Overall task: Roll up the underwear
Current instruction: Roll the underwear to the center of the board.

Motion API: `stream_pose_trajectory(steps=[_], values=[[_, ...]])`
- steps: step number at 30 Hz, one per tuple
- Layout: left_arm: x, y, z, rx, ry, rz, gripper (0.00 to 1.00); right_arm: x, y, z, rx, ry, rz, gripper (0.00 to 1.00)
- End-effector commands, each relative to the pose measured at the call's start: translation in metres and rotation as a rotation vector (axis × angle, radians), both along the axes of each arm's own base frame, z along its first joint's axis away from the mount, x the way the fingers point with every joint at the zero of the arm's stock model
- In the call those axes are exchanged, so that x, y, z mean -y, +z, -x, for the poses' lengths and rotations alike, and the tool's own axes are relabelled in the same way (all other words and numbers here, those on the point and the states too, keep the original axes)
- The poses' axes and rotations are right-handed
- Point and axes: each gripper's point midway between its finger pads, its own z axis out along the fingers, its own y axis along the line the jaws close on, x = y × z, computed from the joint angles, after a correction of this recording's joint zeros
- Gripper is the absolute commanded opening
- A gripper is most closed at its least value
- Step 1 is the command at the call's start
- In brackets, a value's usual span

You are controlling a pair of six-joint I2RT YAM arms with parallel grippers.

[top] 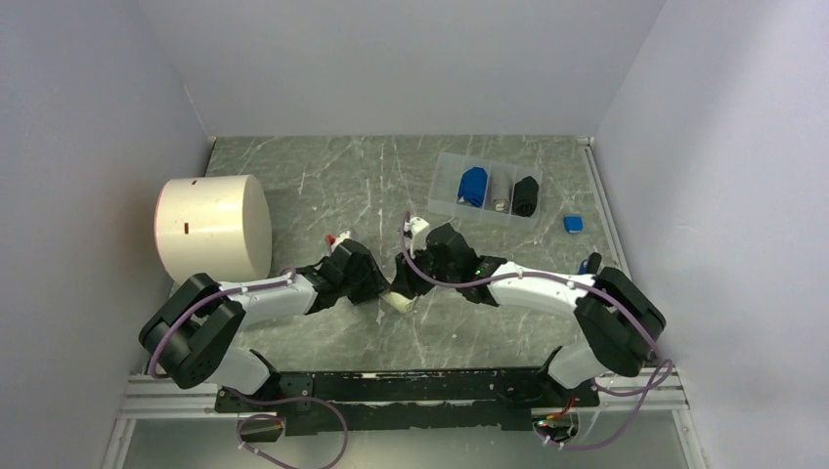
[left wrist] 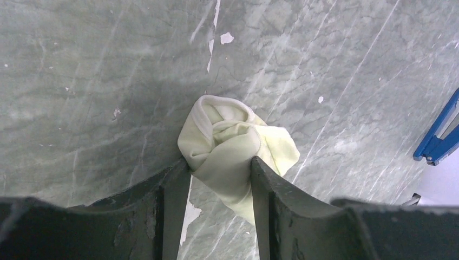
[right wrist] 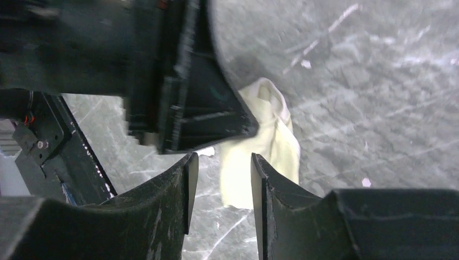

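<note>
The cream-yellow underwear (left wrist: 227,146) is a twisted roll on the marble table. It also shows in the top view (top: 397,302) and the right wrist view (right wrist: 273,135). My left gripper (left wrist: 216,169) is closing on the near end of the roll, and in the top view it (top: 374,289) sits just left of the cloth. My right gripper (right wrist: 222,162) is open with nothing between its fingers. It hangs close over the cloth's other end, facing the left gripper (right wrist: 184,97). A royal blue bundle (top: 473,186) lies in the clear tray (top: 449,202).
A large white cylinder (top: 210,227) stands at the left. The clear tray at the back right also holds a black item (top: 526,195). A small hard blue block (top: 573,224) lies right of the tray. A blue piece (left wrist: 435,135) shows at the left wrist view's right edge.
</note>
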Motion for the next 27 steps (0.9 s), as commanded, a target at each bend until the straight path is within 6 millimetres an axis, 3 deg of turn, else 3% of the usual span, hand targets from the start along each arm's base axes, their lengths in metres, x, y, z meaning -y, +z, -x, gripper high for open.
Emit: stream_pose_trajectory(steps=[1,8,12,16,19,23,27], values=[[-0.009,-0.012,0.006,-0.042,0.007,-0.066,0.49,0.004,0.015,-0.011,0.153,-0.027,0.134,0.43],[-0.009,-0.011,0.006,-0.042,0.003,-0.071,0.47,-0.007,-0.022,0.014,0.146,0.043,0.262,0.41],[-0.006,-0.012,0.008,-0.044,-0.013,-0.056,0.48,-0.01,-0.036,0.013,0.146,0.025,0.272,0.38],[-0.005,-0.01,0.008,-0.04,-0.027,-0.049,0.51,-0.007,-0.041,0.004,0.152,-0.015,0.283,0.23],[0.0,-0.001,0.006,-0.019,-0.04,-0.027,0.57,-0.004,-0.045,0.007,0.074,-0.004,0.218,0.14],[0.008,0.014,-0.001,0.046,-0.055,0.03,0.67,0.01,-0.054,0.01,-0.098,-0.005,0.054,0.12],[0.019,0.02,-0.008,0.09,-0.074,0.081,0.69,0.024,-0.057,0.01,-0.229,-0.014,-0.106,0.12]])
